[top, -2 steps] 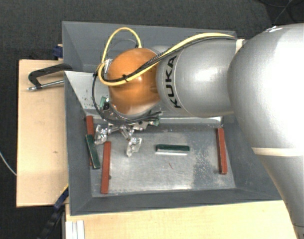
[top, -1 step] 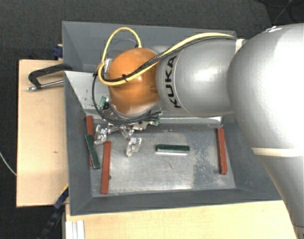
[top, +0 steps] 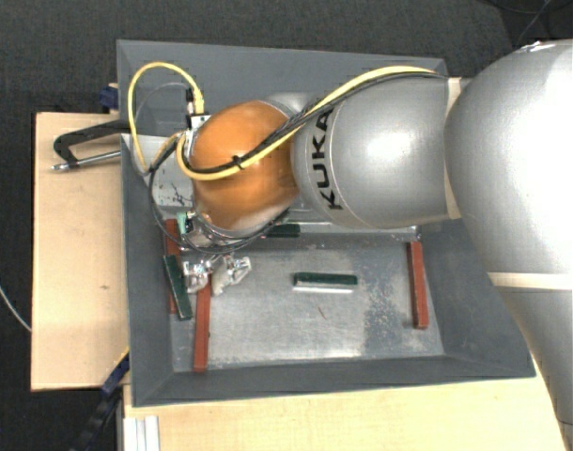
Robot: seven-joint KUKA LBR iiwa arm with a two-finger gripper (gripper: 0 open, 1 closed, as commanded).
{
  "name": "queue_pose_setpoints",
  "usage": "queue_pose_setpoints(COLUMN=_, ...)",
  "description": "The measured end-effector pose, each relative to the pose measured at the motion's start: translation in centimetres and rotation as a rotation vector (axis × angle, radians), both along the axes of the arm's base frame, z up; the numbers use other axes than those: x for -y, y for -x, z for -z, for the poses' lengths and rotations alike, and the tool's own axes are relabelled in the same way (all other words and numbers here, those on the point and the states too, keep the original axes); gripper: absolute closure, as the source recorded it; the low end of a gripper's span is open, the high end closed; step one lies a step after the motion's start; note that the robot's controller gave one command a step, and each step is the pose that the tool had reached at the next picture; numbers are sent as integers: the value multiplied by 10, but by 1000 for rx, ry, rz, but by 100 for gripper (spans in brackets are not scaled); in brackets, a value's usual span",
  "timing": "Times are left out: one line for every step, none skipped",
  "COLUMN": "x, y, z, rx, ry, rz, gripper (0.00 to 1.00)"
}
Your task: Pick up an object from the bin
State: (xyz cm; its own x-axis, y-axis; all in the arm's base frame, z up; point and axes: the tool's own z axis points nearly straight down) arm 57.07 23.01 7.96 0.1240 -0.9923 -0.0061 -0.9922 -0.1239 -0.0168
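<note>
My gripper (top: 218, 272) hangs below the orange wrist cover at the bin's left side, low over the floor. Its silvery fingertips (top: 200, 274) stand apart, open, with nothing between them. Just to its left a dark green flat piece (top: 178, 287) lies along the left wall, close to the left fingertip. A reddish-brown stick (top: 201, 332) lies lengthwise directly below the gripper. A dark green bar (top: 324, 282) lies flat on the floor to the right, well apart from the gripper.
A second reddish-brown stick (top: 418, 285) lies along the bin's right wall. Another dark green piece (top: 285, 231) peeks out from under the arm, which covers the bin's upper half. A yellow cable loops over the wrist cover.
</note>
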Motion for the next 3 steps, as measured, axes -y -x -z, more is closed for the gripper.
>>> queue_pose_setpoints(x=0, y=0, z=0, rx=0, ry=0, rz=1, gripper=100)
queue_pose_setpoints(x=9, y=1, z=-58, rx=-14, ry=3, rz=10, gripper=100)
queue_pose_setpoints(x=7, y=25, z=-61, rx=-1, ry=1, rz=-39, gripper=100)
